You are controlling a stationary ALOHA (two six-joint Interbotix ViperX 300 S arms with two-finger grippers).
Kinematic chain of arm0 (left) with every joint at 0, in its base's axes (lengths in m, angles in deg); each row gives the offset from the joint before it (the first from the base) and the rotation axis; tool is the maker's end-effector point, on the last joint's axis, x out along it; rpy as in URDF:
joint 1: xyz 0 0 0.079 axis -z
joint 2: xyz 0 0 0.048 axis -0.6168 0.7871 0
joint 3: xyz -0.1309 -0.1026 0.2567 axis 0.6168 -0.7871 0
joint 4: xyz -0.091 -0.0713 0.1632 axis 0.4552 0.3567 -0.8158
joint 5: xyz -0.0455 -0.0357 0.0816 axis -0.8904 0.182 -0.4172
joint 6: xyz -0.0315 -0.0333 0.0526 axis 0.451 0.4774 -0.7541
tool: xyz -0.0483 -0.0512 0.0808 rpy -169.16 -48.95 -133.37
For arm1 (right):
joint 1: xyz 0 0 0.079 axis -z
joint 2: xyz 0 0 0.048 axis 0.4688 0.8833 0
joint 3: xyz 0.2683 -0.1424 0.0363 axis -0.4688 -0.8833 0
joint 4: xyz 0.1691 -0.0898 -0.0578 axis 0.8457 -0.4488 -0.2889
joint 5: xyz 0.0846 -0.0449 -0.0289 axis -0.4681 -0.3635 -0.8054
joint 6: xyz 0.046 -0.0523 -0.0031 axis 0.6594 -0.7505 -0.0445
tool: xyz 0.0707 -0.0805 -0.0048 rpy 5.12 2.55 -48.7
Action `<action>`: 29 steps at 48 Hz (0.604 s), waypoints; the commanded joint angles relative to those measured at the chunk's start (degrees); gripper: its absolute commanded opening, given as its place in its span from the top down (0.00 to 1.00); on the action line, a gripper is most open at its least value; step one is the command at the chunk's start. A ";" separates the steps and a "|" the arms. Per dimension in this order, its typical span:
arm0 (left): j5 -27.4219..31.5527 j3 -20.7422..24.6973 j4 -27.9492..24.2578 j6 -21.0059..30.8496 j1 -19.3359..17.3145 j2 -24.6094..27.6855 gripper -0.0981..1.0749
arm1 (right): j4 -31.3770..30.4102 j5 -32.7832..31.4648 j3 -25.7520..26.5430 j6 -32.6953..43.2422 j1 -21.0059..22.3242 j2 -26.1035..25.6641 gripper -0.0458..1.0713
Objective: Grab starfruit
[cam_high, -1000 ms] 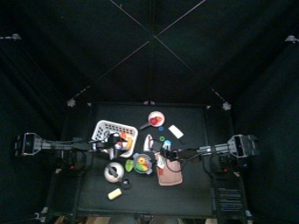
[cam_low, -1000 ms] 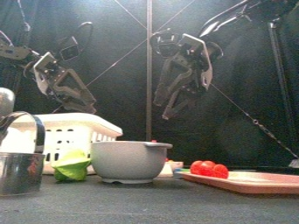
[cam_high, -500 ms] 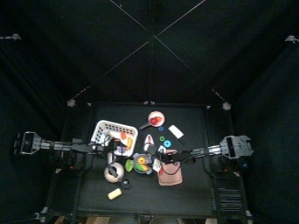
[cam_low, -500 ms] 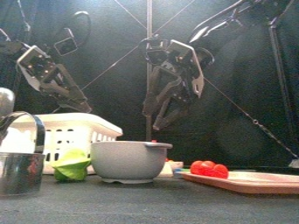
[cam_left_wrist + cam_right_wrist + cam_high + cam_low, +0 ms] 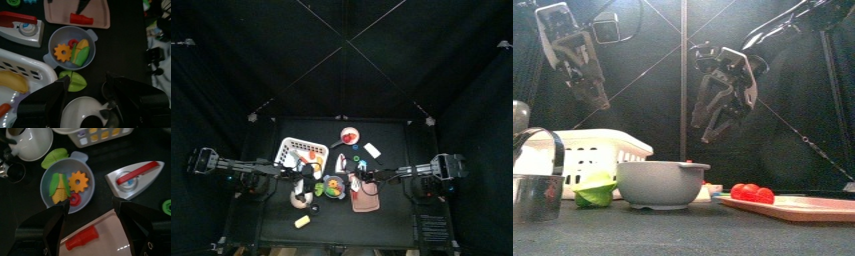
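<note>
The starfruit point(image 5: 71, 81) is a green lobed fruit lying on the black table beside a grey bowl point(image 5: 71, 47), between the bowl and a white kettle point(image 5: 81, 113). It also shows in the right wrist view point(image 5: 55, 157) and low in the front view point(image 5: 596, 192). My left gripper point(image 5: 87, 82) hangs open high above the table, over the starfruit's side of the bowl. In the front view it point(image 5: 593, 95) sits far up at the left. My right gripper point(image 5: 90, 203) is open too and holds nothing, hovering by the pink cutting board's left edge.
The bowl holds toy corn, an orange gear-shaped piece and a red piece. A white basket point(image 5: 593, 150) stands behind the starfruit and a metal cup point(image 5: 533, 195) at the front left. A pink cutting board point(image 5: 800, 207) carries red pieces, and a toy iron point(image 5: 133, 178) lies nearby.
My left arm has moved sideways near the basket, still open. The right gripper has stayed about where it was. The objects have not moved.
</note>
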 commanded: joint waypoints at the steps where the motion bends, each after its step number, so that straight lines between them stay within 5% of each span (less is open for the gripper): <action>1: 1.05 3.60 2.20 1.05 0.09 0.18 0.12 | -0.18 1.67 -1.32 0.00 2.99 -4.66 0.08; 9: 10.11 9.93 0.18 5.62 -1.23 1.05 0.12 | -0.35 4.75 -5.27 -0.26 7.03 -8.70 0.08; 15: 19.25 15.12 -6.42 12.57 -2.20 3.78 0.12 | -0.70 4.75 -6.94 0.09 10.72 -10.72 0.08; 23: 26.46 19.78 -19.86 28.65 -1.41 9.05 0.12 | -0.97 5.10 -8.35 -0.44 11.87 -11.87 0.08; 29: 29.36 21.53 -30.15 46.58 4.22 13.18 0.12 | -3.60 5.10 -9.05 -0.44 11.87 -12.22 0.08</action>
